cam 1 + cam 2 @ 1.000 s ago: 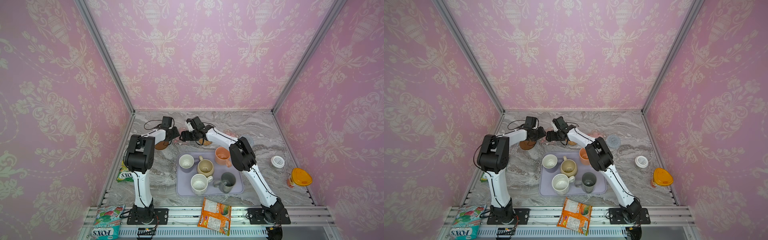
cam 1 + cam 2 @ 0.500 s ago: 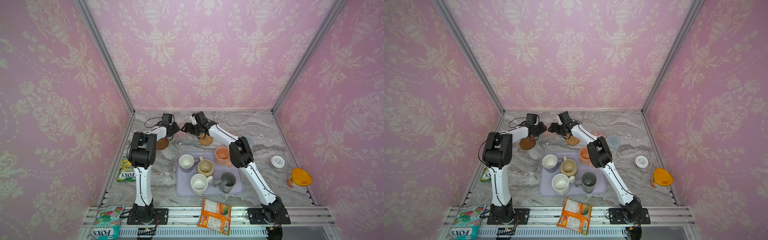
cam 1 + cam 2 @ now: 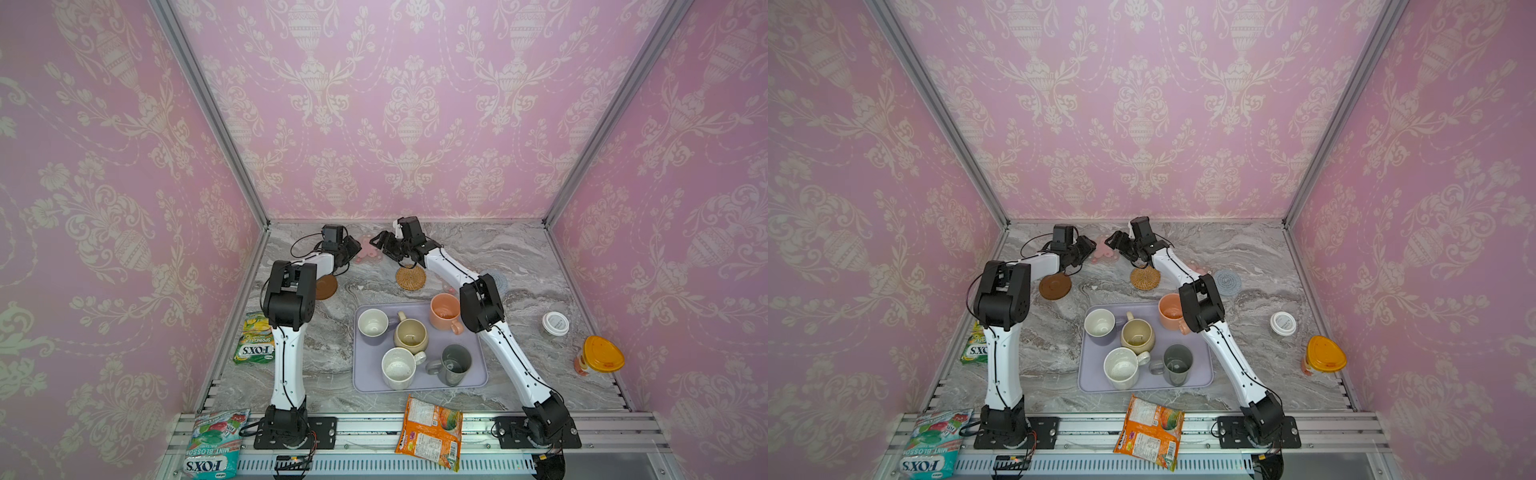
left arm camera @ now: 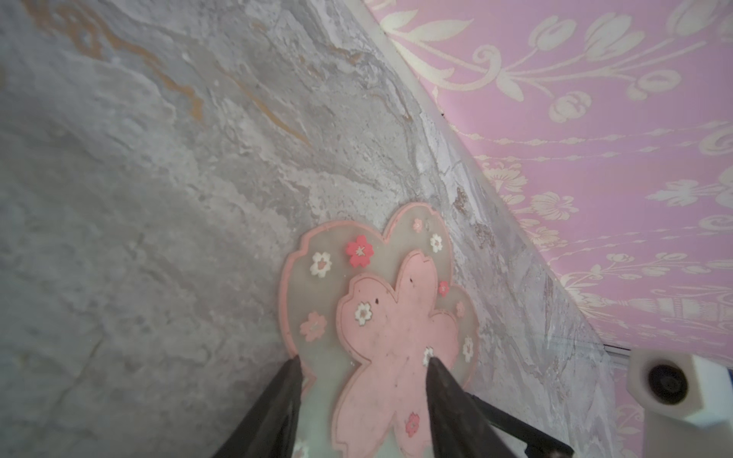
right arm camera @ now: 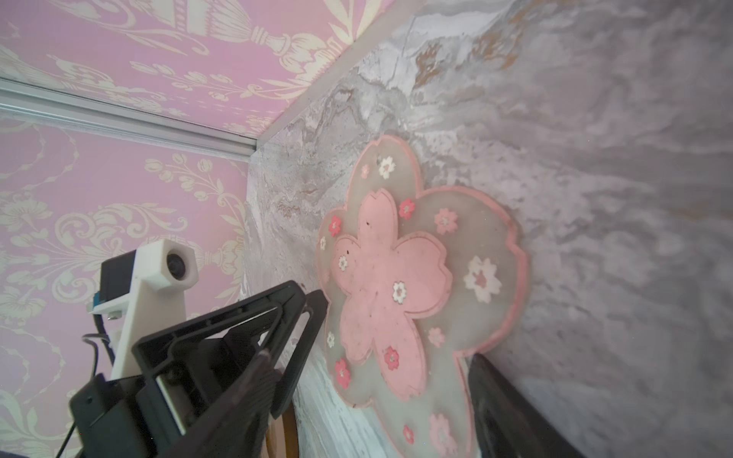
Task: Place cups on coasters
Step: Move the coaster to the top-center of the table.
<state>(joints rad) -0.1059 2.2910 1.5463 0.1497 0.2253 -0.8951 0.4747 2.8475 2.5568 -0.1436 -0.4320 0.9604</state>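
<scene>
Both arms reach to the back edge of the bench, where the left claw (image 4: pixel 363 359) and right claw (image 3: pixel 377 244) face each other across a flower-shaped coaster (image 4: pixel 377 317). Both claws are open and neither holds anything. The left fingertips (image 4: pixel 432 363) rest over the coaster's near petals. This thin mat lay nearer mid-bench a moment ago, and the claws have moved it back towards the wall. It is translucent with a pink rim, a solid pink inner blossom and small red and white flowers. The wooden disc (image 3: pixel 326 286), rattan disc (image 3: pixel 410 277) and grey-blue disc (image 3: pixel 1227 282) lie bare at mid-bench. All five mugs stand upright on the lavender tray (image 3: pixel 365 380) toward the front edge, so no cup is placed yet.
</scene>
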